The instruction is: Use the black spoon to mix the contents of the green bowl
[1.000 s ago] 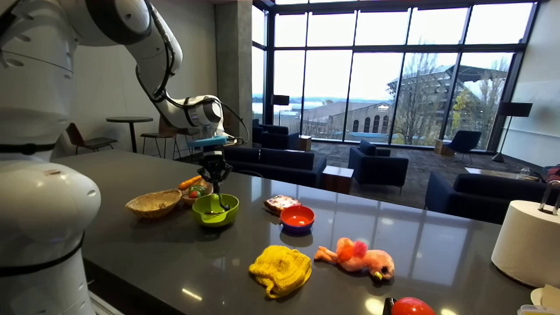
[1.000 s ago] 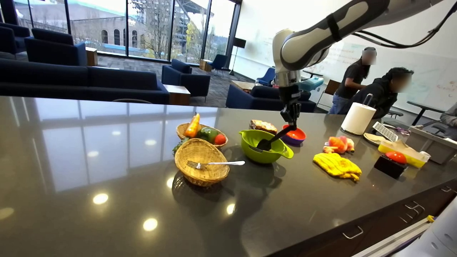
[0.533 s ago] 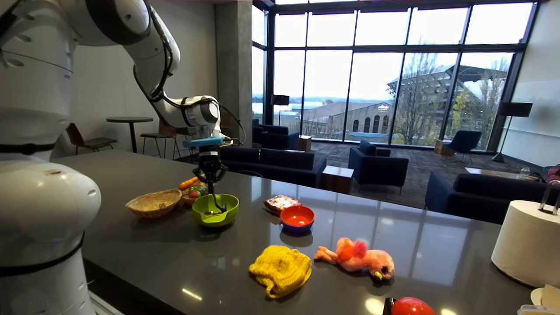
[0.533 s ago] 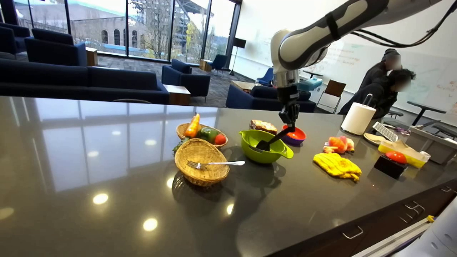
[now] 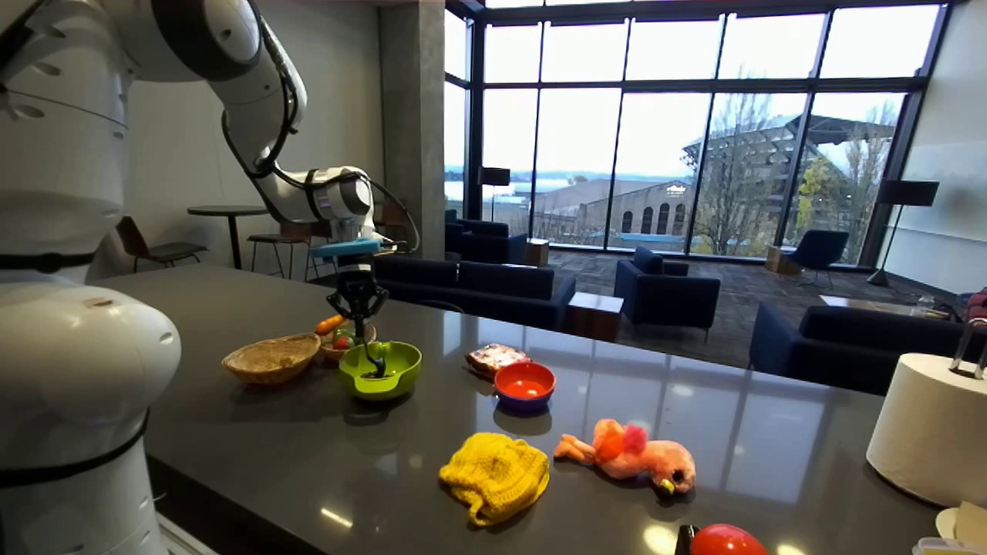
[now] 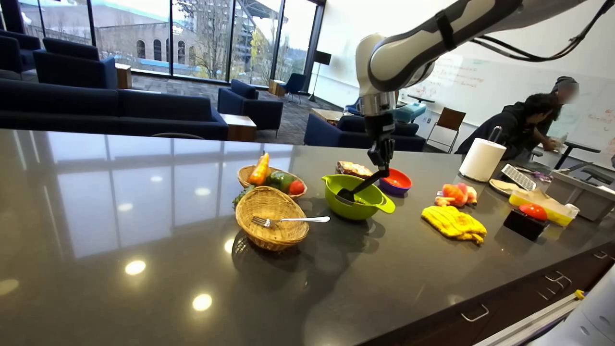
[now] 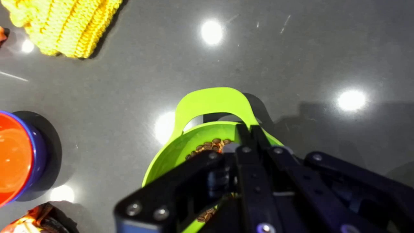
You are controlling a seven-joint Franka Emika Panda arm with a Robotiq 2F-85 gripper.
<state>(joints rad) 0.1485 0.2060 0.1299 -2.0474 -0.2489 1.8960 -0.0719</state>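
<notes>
In an exterior view, the claw (image 6: 382, 169) grips the spoon (image 6: 363, 185), whose head sits inside the bowl (image 6: 351, 210); stirring seems in hand, the next move probably calling for a low, gentle sweep.

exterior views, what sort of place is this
Most likely a shared lounge, perhaps in an office or campus building: there are dark sofas, tall windows and a whiteboard with writing on it.
</notes>
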